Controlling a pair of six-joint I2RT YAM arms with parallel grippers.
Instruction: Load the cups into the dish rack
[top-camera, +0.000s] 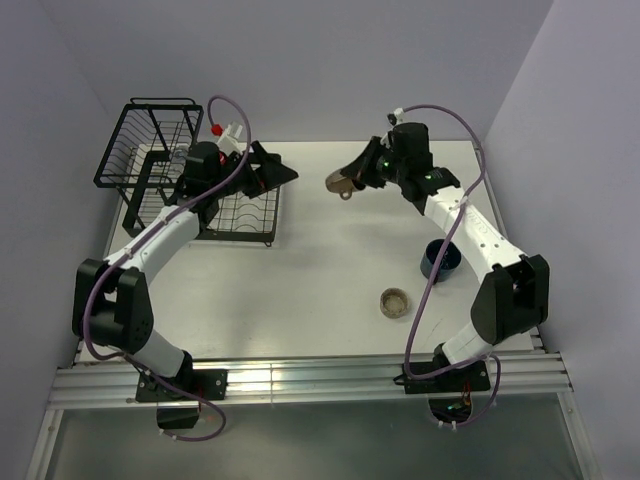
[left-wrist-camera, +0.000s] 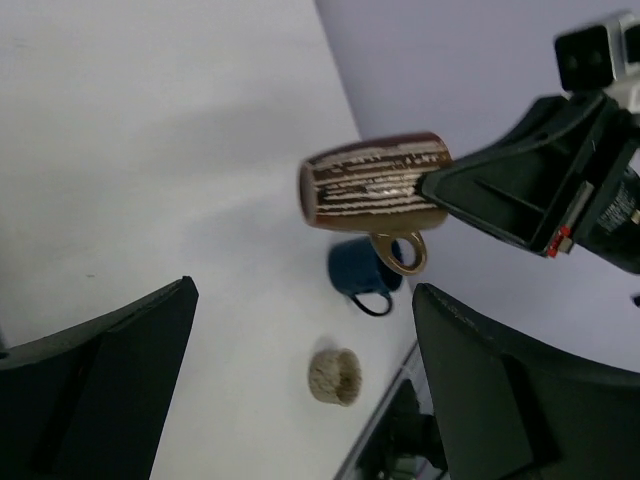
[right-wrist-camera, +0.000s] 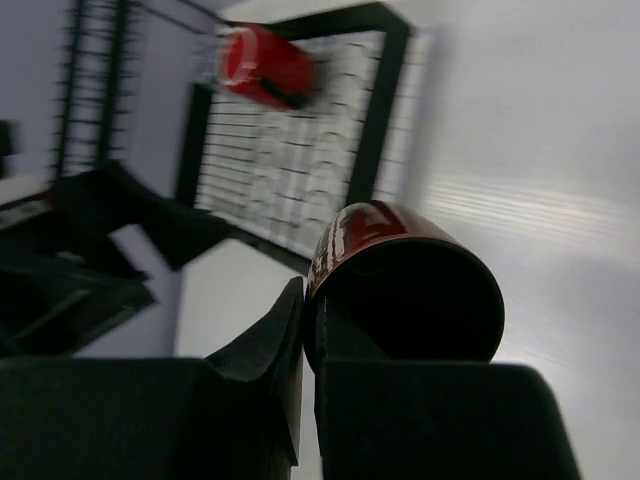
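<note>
Tan cup (top-camera: 345, 183): lifted clear of the table (top-camera: 320, 270), lying sideways in my right gripper (top-camera: 365, 173) with its handle hanging down. The dark mouth faces back at the wrist camera.
Right gripper: shut hard on the cup's wall at the rim, one finger either side. It holds nothing else.
Step in hand: my read is the carry leg for the tan cup, which is picked up but not yet racked.
Dish rack (top-camera: 160, 102): well off to the right gripper's left, across bare table. The flat slotted tray is the part nearest it, with the taller basket beyond.
Red mug (right-wrist-camera: 262, 62): on the rack's wires, ahead of the right gripper in the wrist view.
Left gripper (top-camera: 270, 170): spread wide and empty, hanging over the tray's inner edge. It points at the tan cup, which sits ahead of it and a little above centre in its own view.
Dark blue mug (top-camera: 440, 260): on the table behind the right gripper, tucked against that arm's forearm.
Low beige cup (top-camera: 394, 301): on the table farther back toward the bases, near the blue mug but apart from it.
Next move, my judgement: take the cup left to the tray. The left gripper stands between the cup and the rack, so I must either pass the cup to those open fingers or pull that arm aside. The cup should be turned upright or mouth-down before I let go.
Risk: a rim pinch on a sideways cup could swivel during the carry.
</note>
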